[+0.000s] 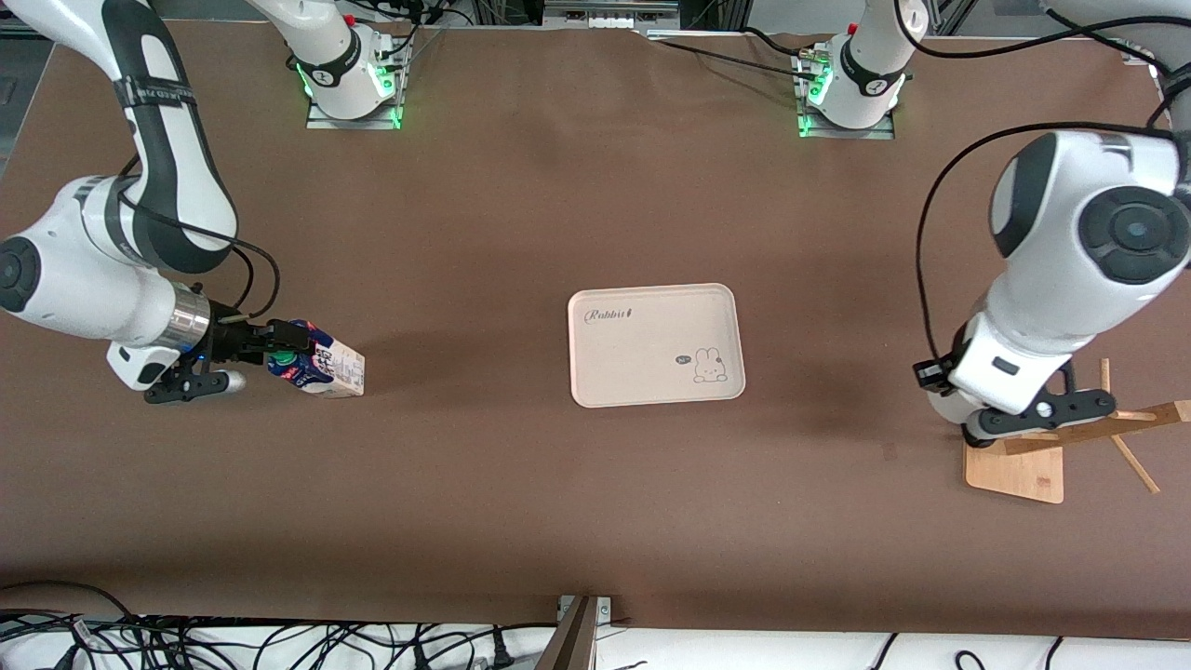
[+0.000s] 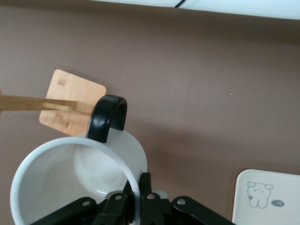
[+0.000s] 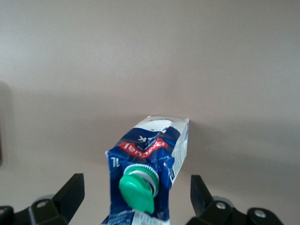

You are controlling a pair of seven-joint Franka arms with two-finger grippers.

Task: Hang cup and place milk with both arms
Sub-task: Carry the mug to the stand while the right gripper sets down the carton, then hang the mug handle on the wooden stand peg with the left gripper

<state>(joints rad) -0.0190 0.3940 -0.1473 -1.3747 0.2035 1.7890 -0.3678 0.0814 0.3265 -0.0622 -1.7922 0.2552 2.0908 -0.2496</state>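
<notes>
The milk [image 1: 321,366] stands upright on the table at the right arm's end, its blue top and green cap [image 3: 138,190] toward my right gripper [image 1: 265,361]. That gripper [image 3: 136,185] is open, one finger on each side of the carton's top, not touching it. My left gripper [image 2: 140,197] is shut on the rim of the cup [image 2: 79,178] and holds it over the wooden rack [image 1: 1019,470]. The black handle [image 2: 108,117] points toward the rack's peg [image 2: 37,103]. In the front view the left arm hides the cup.
A cream tray [image 1: 651,344] with a rabbit print lies in the middle of the table and also shows in the left wrist view [image 2: 267,197]. The rack's wooden base [image 2: 70,101] stands at the left arm's end. Cables lie along the table's near edge.
</notes>
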